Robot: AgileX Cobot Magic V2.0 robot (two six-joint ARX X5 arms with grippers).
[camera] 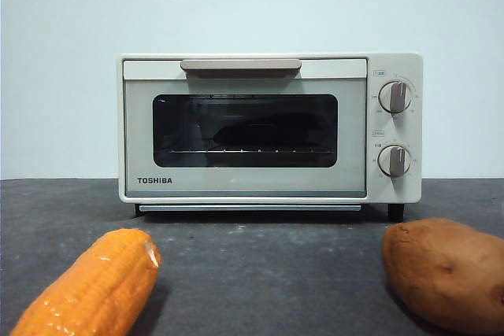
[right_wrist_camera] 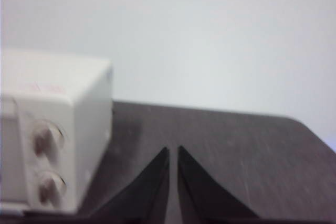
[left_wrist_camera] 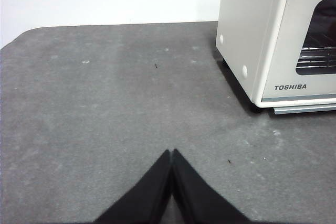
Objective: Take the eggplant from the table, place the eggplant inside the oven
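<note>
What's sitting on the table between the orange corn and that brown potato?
Nothing: in the front view, only bare dark table stretches between the corn cob and the sweet potato. The oven stands farther back, its door shut.

Lighting: even, soft, bright. Shadow: dark band under the oven (camera: 268, 127) on the table (camera: 260, 273). Front and left wrist views sharp; right wrist view blurred throughout.

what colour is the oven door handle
Beige-tan, a bar handle on the cream oven; clearest in the front view.
</note>
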